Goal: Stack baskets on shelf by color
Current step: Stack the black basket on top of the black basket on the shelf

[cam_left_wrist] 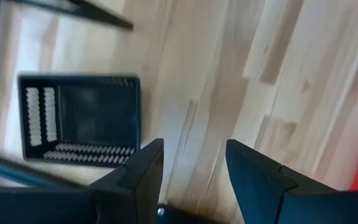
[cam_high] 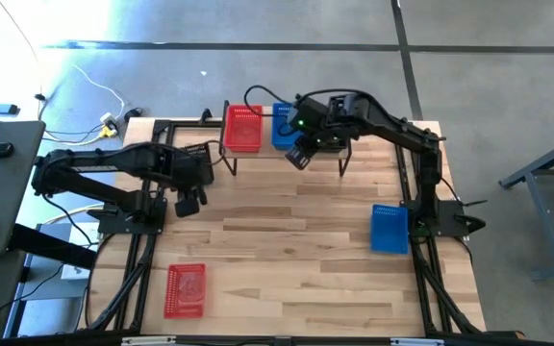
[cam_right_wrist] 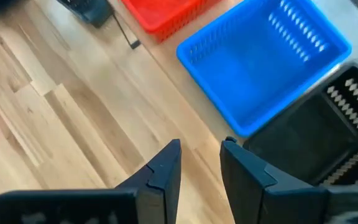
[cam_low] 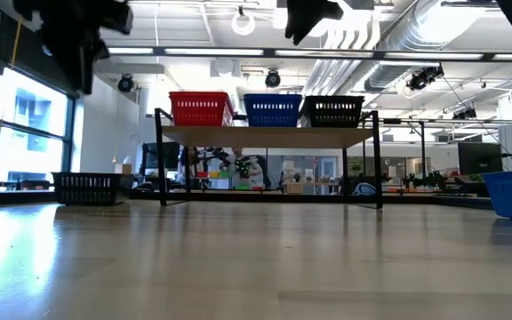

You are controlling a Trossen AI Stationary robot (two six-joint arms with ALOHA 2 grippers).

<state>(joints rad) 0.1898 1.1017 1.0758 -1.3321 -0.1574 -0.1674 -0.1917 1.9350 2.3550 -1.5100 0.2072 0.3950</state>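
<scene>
Bearing no legible writing: baskets (cam_low: 273,109)

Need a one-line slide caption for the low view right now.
Red basket, blue basket and black basket side by side on the shelf.

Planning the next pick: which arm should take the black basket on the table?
Left. The black basket is in the left wrist view, just beyond the open, empty left gripper. The right gripper hangs at the shelf, probably farther from that basket.
</scene>
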